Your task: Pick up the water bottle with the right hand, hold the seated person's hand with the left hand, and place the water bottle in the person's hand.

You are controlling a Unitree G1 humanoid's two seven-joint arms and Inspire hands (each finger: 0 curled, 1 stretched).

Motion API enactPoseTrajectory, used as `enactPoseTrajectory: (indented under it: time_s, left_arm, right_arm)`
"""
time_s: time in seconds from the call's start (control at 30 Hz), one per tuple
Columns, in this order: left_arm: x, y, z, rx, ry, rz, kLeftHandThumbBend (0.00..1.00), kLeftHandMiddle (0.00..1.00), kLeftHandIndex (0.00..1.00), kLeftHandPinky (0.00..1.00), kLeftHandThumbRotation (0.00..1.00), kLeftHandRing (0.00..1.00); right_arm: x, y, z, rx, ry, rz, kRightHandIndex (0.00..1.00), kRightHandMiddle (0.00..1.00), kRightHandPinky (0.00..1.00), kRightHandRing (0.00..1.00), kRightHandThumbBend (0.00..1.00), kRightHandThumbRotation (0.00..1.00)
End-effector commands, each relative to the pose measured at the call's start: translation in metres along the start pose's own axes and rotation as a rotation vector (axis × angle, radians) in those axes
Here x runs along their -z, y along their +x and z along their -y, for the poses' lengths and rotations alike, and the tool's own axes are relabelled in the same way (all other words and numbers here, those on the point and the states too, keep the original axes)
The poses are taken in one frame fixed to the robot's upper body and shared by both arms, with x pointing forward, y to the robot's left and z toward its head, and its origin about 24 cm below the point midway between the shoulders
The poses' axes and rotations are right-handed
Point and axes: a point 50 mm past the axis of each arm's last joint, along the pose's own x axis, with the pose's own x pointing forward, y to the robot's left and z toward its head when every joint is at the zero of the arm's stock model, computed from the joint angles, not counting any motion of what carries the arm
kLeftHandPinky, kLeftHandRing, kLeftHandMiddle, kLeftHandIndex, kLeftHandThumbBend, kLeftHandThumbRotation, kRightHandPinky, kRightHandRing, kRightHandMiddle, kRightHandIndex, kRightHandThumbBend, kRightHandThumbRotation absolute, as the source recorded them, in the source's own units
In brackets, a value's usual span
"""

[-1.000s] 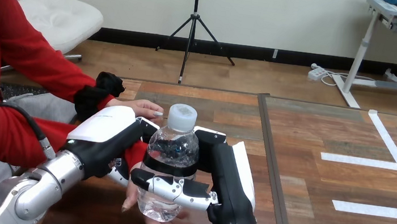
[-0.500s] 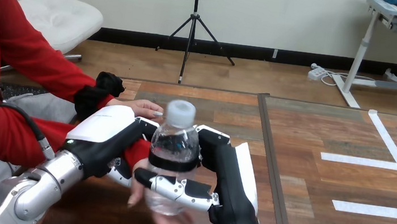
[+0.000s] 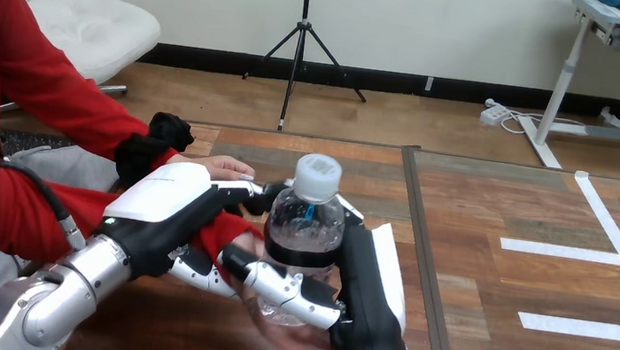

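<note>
Right hand [image 3: 363,298] is opening its fingers round the bottle [image 3: 304,228], cap up, over the person's hand [image 3: 274,331]. Left hand [image 3: 164,206] is opening at the person's wrist [image 3: 218,237]. The person's other hand [image 3: 218,166] lies on the table [image 3: 490,277] behind.

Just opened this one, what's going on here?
The robot is passing a water bottle to a seated person. Its right hand is opening its fingers round the bottle, which is roughly upright above the table. Its left hand is opening at the person's wrist. The person's hand lies just under the bottle's base; I cannot tell whether they touch. The right hand is now letting go.
</note>
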Motion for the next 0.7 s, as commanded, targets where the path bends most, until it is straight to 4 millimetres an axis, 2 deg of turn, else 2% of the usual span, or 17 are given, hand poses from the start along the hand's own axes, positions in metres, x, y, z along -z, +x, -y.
enactPoseTrajectory:
  time_s: [0.0,0.3,0.67]
  left_arm:
    - [-0.013,0.005,-0.014,-0.075,0.016,0.079,0.93,0.79,0.84,0.67,0.4,0.74]
    - [-0.013,0.001,-0.012,-0.073,0.002,0.074,0.93,0.78,0.86,0.65,0.41,0.73]
    - [-0.015,-0.004,-0.012,-0.075,-0.003,0.079,0.92,0.8,0.87,0.65,0.39,0.74]
  right_arm:
    - [-0.014,0.002,-0.016,0.017,0.112,0.043,0.71,0.71,0.53,0.64,0.98,0.49]
    - [-0.013,0.002,-0.011,0.018,0.103,0.057,0.71,0.72,0.52,0.65,0.99,0.54]
    - [-0.014,0.002,-0.004,0.018,0.086,0.076,0.72,0.72,0.52,0.66,0.99,0.55]
